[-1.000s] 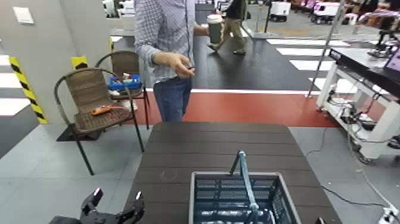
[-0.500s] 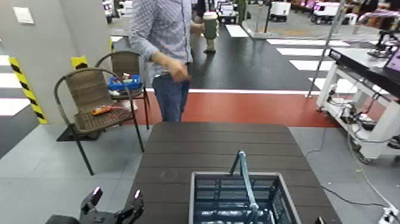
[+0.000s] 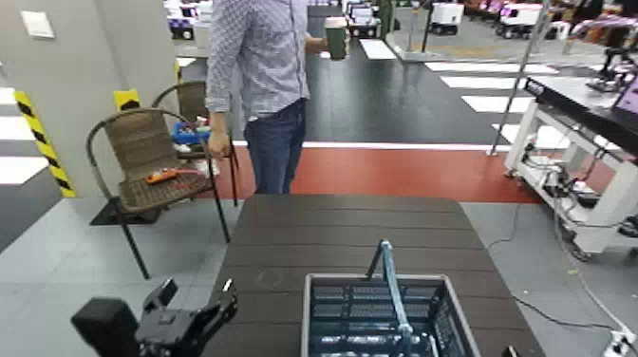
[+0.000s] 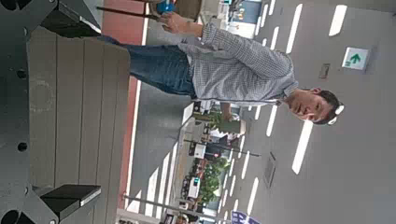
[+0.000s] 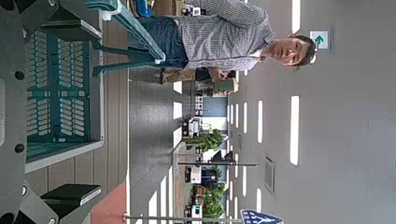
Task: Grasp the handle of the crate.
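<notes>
Head view: a dark grey plastic crate with lattice-slotted sides and a lighter rim sits at the near edge of the dark brown slatted table, toward its right half. Its slim light blue-grey bail handle stands upright over the crate's middle, untouched. The black left gripper hovers beside the table's near left edge, fingers spread apart, holding nothing, well apart from the handle. A person in a checked shirt and jeans stands beyond the far edge holding a cup, next to two wicker chairs.

Left wrist view: the left fingertips frame bare table slats, jaws apart.

Right wrist view: the right gripper faces the crate, its fingertips apart either side, the handle just beyond, ungripped.
</notes>
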Available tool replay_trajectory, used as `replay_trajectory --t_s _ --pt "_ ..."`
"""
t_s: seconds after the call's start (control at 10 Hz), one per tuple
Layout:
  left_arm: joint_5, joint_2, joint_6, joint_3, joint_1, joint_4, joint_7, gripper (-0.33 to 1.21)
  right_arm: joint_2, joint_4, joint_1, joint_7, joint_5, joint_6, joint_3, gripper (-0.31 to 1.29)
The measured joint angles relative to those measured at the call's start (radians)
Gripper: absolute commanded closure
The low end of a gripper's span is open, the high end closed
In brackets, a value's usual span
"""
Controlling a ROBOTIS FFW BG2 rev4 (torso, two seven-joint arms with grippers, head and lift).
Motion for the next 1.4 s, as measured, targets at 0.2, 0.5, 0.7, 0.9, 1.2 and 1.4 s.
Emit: replay_trajectory --t_s 0.2,0.5,0.7,0.9,1.2,1.4 --pt "0.148 0.064 0.204 -0.013 -0.088 -0.046 -0.063 0.11 0.0 0.001 -0.002 0.001 0.0 0.0 0.001 0.15" --pt "0.367 0.099 0.477 -0.017 -0.224 -0.041 -0.083 0.11 -0.002 0.004 -0.006 0.001 0.0 0.002 0.005 0.15" --pt "0.506 0.108 0.634 -0.014 -0.306 -0.003 -0.073 0.11 -0.002 0.005 -0.007 0.001 0.0 0.002 0.007 0.15" --pt "0.619 0.112 0.759 -0.027 -0.391 0.065 -0.063 0.11 -0.003 0.005 -0.008 0.001 0.0 0.002 0.01 0.15" --pt "0.74 0.105 0.876 -0.084 -0.52 0.221 -0.097 0.11 -0.006 0.006 -0.013 0.004 0.0 0.006 0.015 0.15" --pt "0.787 0.095 0.914 -0.136 -0.598 0.31 -0.109 0.11 -0.006 0.006 -0.017 0.004 -0.001 0.009 0.018 0.15"
